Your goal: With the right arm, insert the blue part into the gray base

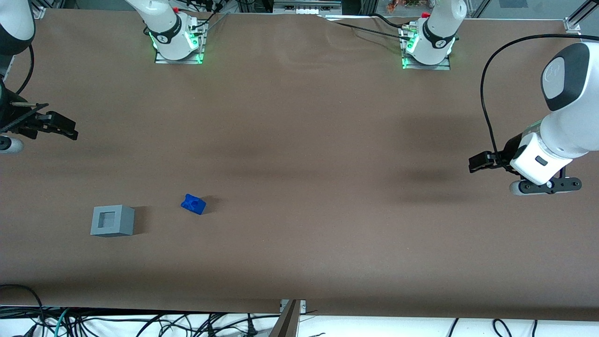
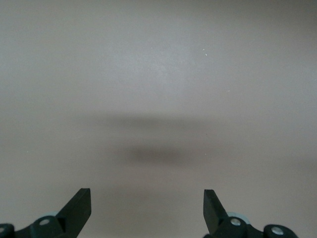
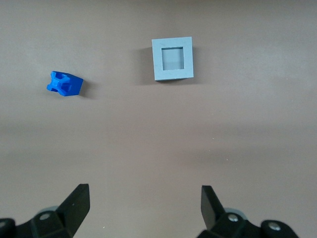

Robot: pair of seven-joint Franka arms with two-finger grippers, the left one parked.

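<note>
Fingers of the right arm's gripper [image 3: 141, 206] stand wide, well apart from the blue part [image 3: 64, 83]; it looks light, rigid, best pinched across flat sides.

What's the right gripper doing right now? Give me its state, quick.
Right gripper: open, holding nothing, hovering above the table, away from the blue part and gray base.
</note>
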